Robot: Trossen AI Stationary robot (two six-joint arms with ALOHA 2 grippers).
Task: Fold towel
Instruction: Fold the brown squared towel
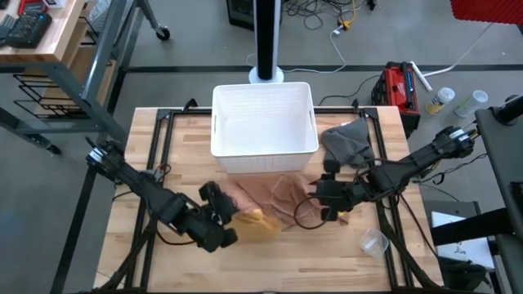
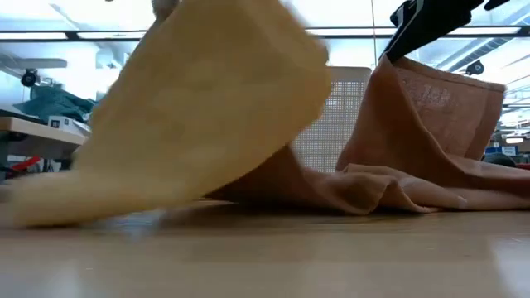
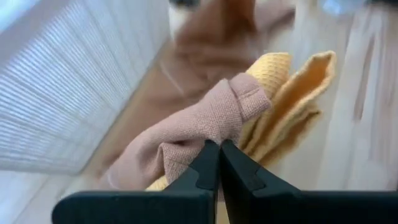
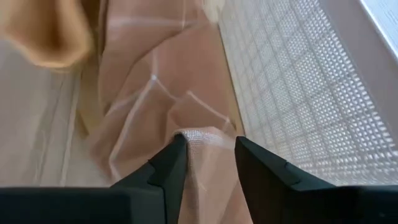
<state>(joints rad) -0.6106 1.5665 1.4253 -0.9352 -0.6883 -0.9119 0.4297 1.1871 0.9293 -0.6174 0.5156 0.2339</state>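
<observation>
A pink towel (image 1: 278, 194) lies crumpled on the table in front of a white basket (image 1: 263, 157); its middle rests on the wood (image 2: 389, 194). A yellow cloth (image 1: 261, 223) is bunched at its near left end. My left gripper (image 1: 235, 216) is shut on that end (image 3: 219, 155). My right gripper (image 1: 314, 193) is at the towel's right end, open around a raised edge (image 4: 208, 155). My left gripper pinches a bunched corner of the pink towel (image 3: 211, 124) between its two fingers, several layers thick. Yellow cloth (image 3: 292, 93) is caught up with it and hangs slack below, its lower end on the table (image 2: 50, 207). My right gripper has a hemmed edge of the pink towel (image 4: 194, 135) between its two fingers. That edge is lifted into a peak (image 2: 406, 70), from which the cloth drapes down to the table.
A grey towel (image 1: 347, 140) lies right of the basket. A clear plastic cup (image 1: 373, 242) stands near the table's near right. The basket's wall (image 4: 298, 93) is close beside my right gripper.
</observation>
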